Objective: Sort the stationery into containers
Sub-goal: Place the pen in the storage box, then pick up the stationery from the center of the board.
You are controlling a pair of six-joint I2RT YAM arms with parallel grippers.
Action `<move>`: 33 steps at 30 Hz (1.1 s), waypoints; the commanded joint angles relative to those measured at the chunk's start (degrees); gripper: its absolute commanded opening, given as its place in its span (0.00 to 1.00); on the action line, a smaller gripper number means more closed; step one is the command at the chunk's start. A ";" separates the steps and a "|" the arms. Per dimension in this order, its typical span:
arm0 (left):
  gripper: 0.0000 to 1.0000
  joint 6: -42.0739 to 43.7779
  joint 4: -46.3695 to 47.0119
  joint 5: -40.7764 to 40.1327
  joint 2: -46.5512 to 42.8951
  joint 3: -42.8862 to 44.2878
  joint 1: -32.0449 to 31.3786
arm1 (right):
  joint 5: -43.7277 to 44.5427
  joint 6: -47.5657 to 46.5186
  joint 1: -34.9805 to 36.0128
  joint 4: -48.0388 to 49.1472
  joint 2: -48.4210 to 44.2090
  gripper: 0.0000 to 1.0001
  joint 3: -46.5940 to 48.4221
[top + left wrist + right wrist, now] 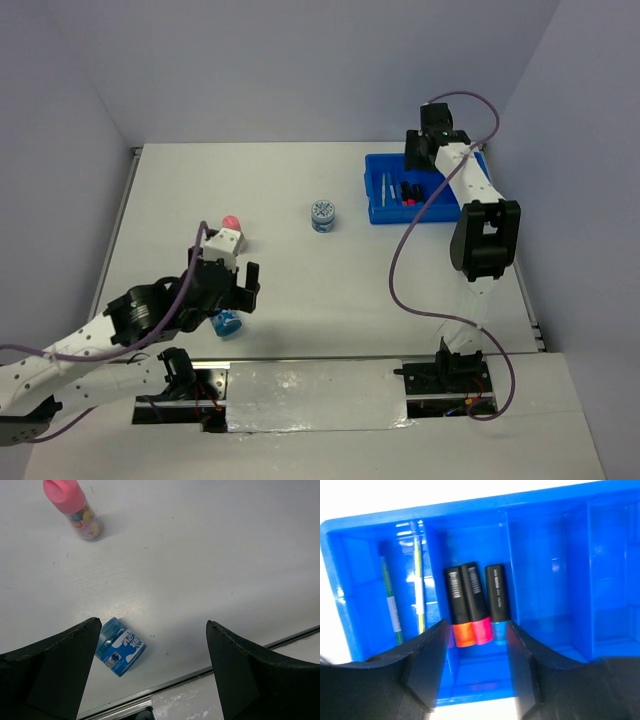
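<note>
My left gripper (pixel 232 290) is open and empty above a blue jar (pixel 120 646) lying on its side near the table's front edge; the jar also shows in the top view (pixel 227 322). A pink-capped bottle (pixel 74 509) stands farther out and shows in the top view (pixel 229 229). A second blue jar (pixel 323 215) stands mid-table. My right gripper (pixel 476 645) is open and empty over the bright blue tray (pixel 540 510), seen in the top view (pixel 378 212). Three black markers (pixel 472 605) with orange, pink and blue caps lie in one compartment. Thin pale pens (pixel 419 575) lie in the left compartment.
The tray's two right compartments (pixel 605 575) hold nothing. A metal strip (pixel 220 667) runs along the table's front edge just below the lying jar. Grey walls enclose the table at the back and sides.
</note>
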 commanded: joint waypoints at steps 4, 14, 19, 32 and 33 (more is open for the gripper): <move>0.99 0.89 2.10 -0.21 3.00 0.64 2.26 | -5.96 2.28 5.53 3.34 -13.46 1.00 -4.42; 0.99 0.98 3.33 0.22 -1.92 -0.42 6.75 | 0.17 3.51 26.54 6.70 -9.13 1.00 -5.85; 0.99 1.06 3.24 0.31 -1.14 -0.33 6.84 | 5.81 4.39 30.59 3.79 -1.37 1.00 -0.39; 0.99 1.95 3.86 2.07 0.62 -0.42 6.93 | 0.55 3.68 30.94 7.48 1.54 0.99 -5.74; 0.99 1.94 3.86 2.07 0.54 -0.33 6.93 | 0.19 3.86 30.86 7.65 1.80 0.99 -6.10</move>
